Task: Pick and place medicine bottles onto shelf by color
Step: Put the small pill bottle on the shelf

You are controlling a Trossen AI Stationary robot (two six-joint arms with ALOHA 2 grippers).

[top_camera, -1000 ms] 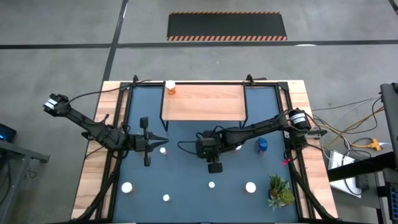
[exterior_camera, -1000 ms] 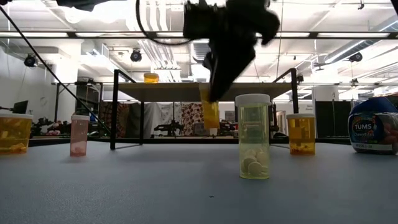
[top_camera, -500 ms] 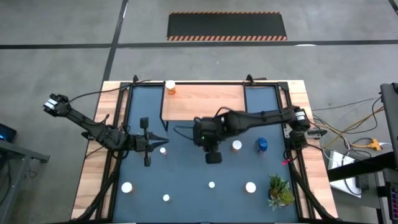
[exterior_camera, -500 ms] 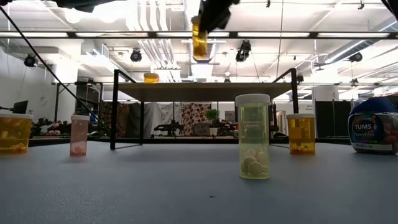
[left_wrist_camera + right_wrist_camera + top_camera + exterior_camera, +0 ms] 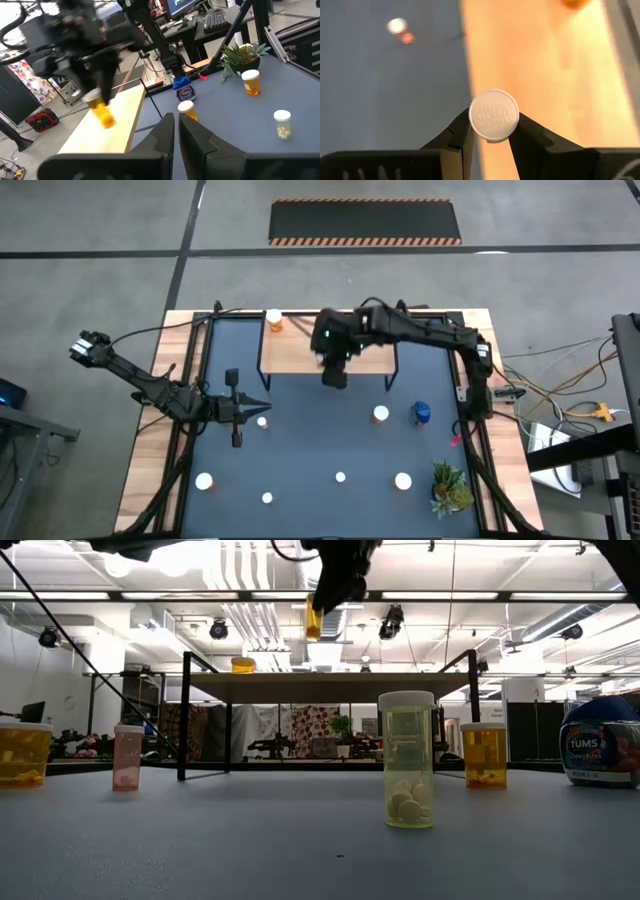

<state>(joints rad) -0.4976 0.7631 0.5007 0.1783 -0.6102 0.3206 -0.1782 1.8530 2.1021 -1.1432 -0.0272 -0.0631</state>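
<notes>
Medicine bottle [image 5: 314, 618], orange and white-capped, now hangs above the shelf [image 5: 300, 352], clenched in our right gripper [image 5: 490, 131], having risen from the mat a second ago; our left gripper [image 5: 262, 409] waits closed. We judge placement beside the shelved orange bottle [image 5: 274, 320] comes next.

the shelf [image 5: 300, 350], a light wooden board on thin black legs, stands at the tabletop's 12 o'clock side. one orange bottle with a white cap [image 5: 274, 320] stands upright on its 10 o'clock corner. a second orange bottle [image 5: 314, 618], white cap [image 5: 494, 115] up, hangs in the air above the shelf's board, pinched at the cap between two dark fingers [image 5: 463, 136]. on the tabletop stand a blue bottle [image 5: 421, 414] at 3 o'clock, an orange one [image 5: 381, 415] just beside it, a pale yellow one [image 5: 408, 759] toward 6 o'clock, a pink one [image 5: 127, 756], and others at 7 and 5 o'clock.
</notes>
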